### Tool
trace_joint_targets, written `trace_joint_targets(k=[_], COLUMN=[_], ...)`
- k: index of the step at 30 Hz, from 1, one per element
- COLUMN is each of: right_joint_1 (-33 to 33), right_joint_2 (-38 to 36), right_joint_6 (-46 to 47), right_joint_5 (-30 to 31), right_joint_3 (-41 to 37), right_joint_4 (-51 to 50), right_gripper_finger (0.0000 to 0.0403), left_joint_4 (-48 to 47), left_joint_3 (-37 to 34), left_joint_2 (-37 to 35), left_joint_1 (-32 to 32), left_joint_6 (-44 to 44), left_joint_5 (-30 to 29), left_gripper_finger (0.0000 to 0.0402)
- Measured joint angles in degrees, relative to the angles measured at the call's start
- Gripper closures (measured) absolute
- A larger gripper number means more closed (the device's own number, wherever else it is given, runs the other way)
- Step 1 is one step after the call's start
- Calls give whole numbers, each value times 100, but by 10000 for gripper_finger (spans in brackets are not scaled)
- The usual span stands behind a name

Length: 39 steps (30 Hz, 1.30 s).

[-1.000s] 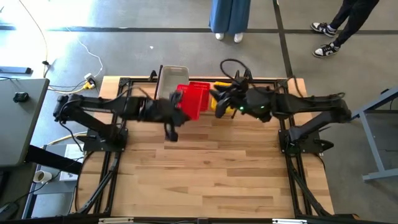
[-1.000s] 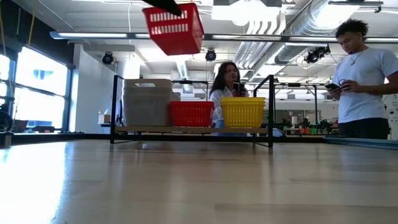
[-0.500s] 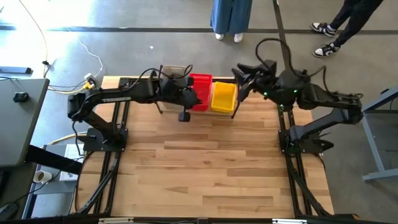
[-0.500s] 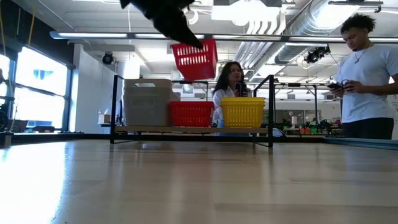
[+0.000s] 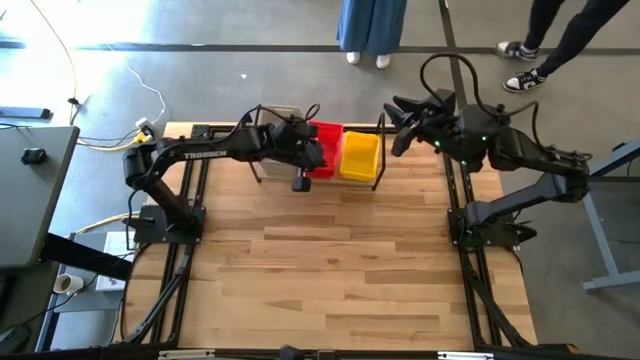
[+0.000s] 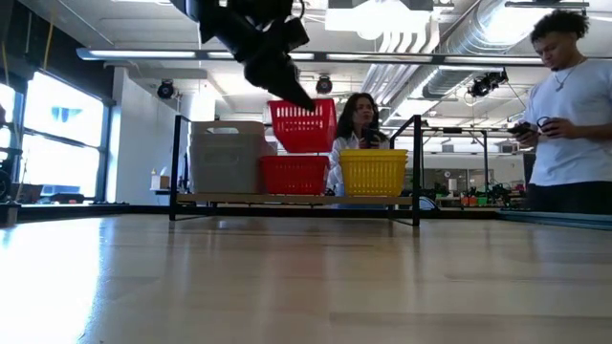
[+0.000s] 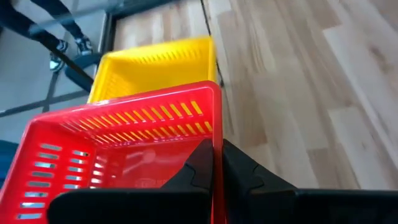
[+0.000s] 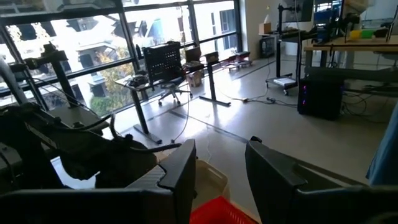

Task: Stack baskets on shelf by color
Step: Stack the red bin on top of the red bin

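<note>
Left gripper holds a red basket over the shelf

High view: the left gripper [image 5: 312, 152] is over the shelf [image 5: 381, 150] at the table's [image 5: 330, 260] far edge; the right gripper [image 5: 398, 128] hangs just off the shelf's right end, jaws apart and empty. Low view: the held red basket [image 6: 302, 125] hangs just above a second red basket [image 6: 294, 175], between a clear-grey basket [image 6: 227, 158] and a yellow basket [image 6: 373, 171]. Left wrist view: fingers [image 7: 198, 168] clamp the red rim.

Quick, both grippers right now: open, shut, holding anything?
Left gripper: shut on the red basket, holding it by the rim above the shelf.
Right gripper: open, holding nothing, raised beside the shelf.
</note>
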Motion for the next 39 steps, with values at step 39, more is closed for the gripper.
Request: trace_joint_targets(k=[39], right_joint_1=[-152], right_joint_2=[11], right_joint_6=[4], right_joint_5=[-30], right_joint_3=[-2], right_joint_4=[13], right_gripper_finger=[277], left_joint_4=[429], left_joint_3=[0], left_joint_2=[739], left_joint_1=[171], left_joint_6=[-413], left_joint_5=[-108], left_gripper_finger=[398])
